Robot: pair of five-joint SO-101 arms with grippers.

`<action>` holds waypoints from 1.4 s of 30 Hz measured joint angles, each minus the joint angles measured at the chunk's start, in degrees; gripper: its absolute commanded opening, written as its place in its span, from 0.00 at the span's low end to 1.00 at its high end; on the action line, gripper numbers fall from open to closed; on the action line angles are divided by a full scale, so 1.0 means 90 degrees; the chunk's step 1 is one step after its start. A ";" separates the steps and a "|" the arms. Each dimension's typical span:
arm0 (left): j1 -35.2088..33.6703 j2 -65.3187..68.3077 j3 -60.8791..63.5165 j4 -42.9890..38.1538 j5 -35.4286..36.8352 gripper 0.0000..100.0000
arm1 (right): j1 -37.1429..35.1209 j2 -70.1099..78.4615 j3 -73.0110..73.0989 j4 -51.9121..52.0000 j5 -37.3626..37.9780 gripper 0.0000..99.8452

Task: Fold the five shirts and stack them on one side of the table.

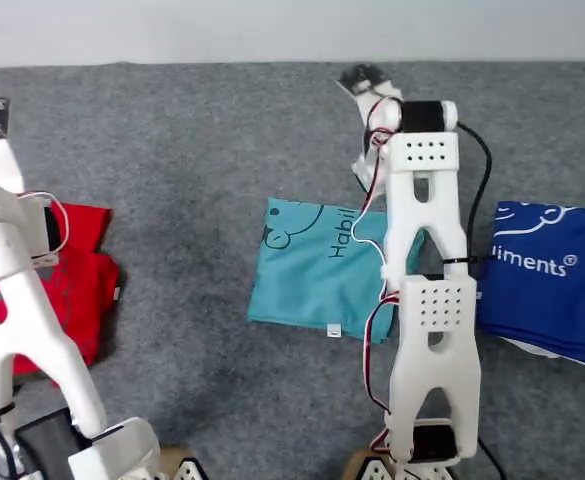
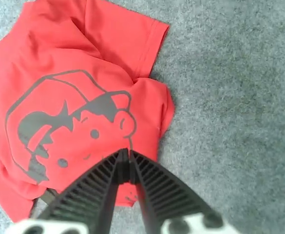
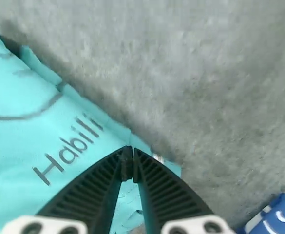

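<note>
Right gripper [image 3: 127,158]: jaws closed, tips together over an edge of the teal shirt [image 3: 35,122], probably placed to work that edge. Whether fabric is pinched cannot be told. Left gripper [image 2: 125,161]: jaws closed over the rumpled red shirt [image 2: 74,87], well apart from the teal shirt. The folded blue shirt [image 1: 552,290] lies beside the teal one, likely the stack site.

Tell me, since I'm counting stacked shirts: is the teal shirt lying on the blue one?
No, the teal shirt lies flat on the grey table, apart from the blue shirt beside it.
</note>
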 measured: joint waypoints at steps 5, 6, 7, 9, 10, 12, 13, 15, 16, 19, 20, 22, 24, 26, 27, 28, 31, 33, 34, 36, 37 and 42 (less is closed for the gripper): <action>0.0000 -0.0459 0.0020 0.0000 0.0000 0.01 | -0.0020 -0.0694 0.0479 0.0000 -0.0225 0.01; 0.0029 -0.0557 0.0020 0.0000 0.0000 0.01 | -0.0020 -0.0928 0.0781 0.0000 -0.0322 0.02; 0.0068 -0.0645 0.0049 0.0000 0.0000 0.01 | -0.0020 -0.1153 0.1123 0.0000 -0.0420 0.03; 0.0205 -0.0830 0.0156 0.0000 0.0000 0.01 | -0.0020 -0.1631 0.1905 0.0000 -0.0625 0.06; 0.0283 -0.0918 0.0234 0.0000 0.0000 0.01 | -0.0020 -0.1885 0.2325 0.0000 -0.0733 0.07; 0.0430 -0.1074 0.0449 0.0000 0.0000 0.01 | -0.0010 -0.2325 0.3009 0.0000 -0.0928 0.09; 0.0498 -0.1153 0.0567 0.0000 0.0000 0.01 | 0.0010 -0.2510 0.3311 0.0000 -0.1006 0.09; 0.0567 -0.1309 0.0830 0.0000 0.0000 0.01 | 0.0107 -0.2784 0.3751 0.0000 -0.1153 0.09; 0.0576 -0.1377 0.0967 0.0000 0.0000 0.01 | 0.0166 -0.2862 0.3907 0.0000 -0.1250 0.09; 0.0557 -0.1504 0.1280 0.0000 0.0000 0.01 | 0.0274 -0.2891 0.4103 0.0000 -0.1612 0.09; 0.0557 -0.1524 0.1328 0.0000 0.0000 0.01 | 0.0274 -0.2891 0.4132 0.0000 -0.1700 0.09; 0.0557 -0.1553 0.1338 0.0000 0.0000 0.01 | 0.0244 -0.2891 0.4132 0.0000 -0.1836 0.09; 0.0557 -0.1563 0.1358 0.0000 0.0000 0.01 | 0.0234 -0.2862 0.4132 0.0000 -0.1885 0.10; 0.0557 -0.1563 0.1358 0.0000 0.0000 0.01 | 0.0234 -0.2706 0.4132 0.0000 -0.1905 0.13; 0.0557 -0.1563 0.1358 0.0000 0.0000 0.01 | 0.0234 -0.2598 0.4132 0.0000 -0.1905 0.16; 0.0557 -0.1563 0.1358 0.0000 0.0000 0.01 | 0.0234 -0.2501 0.4132 0.0000 -0.1905 0.18; 0.0557 -0.1563 0.1358 0.0000 0.0000 0.01 | 0.0244 -0.2256 0.4132 0.0000 -0.1905 0.19; 0.0557 -0.1563 0.1358 0.0000 0.0000 0.01 | 0.0244 -0.2139 0.4132 -0.0010 -0.1924 0.19; 0.0557 -0.1563 0.1358 0.0000 0.0000 0.01 | 0.0244 -0.2090 0.4132 -0.0049 -0.1983 0.19; 0.0557 -0.1563 0.1358 0.0000 0.0000 0.01 | 0.0234 -0.2022 0.4132 -0.0156 -0.2090 0.19; 0.0557 -0.1563 0.1358 0.0000 0.0000 0.01 | 0.0234 -0.1993 0.4132 -0.0274 -0.2110 0.19; 0.0557 -0.1563 0.1358 0.0000 0.0000 0.01 | 0.0234 -0.1641 0.4132 -0.0742 -0.2149 0.19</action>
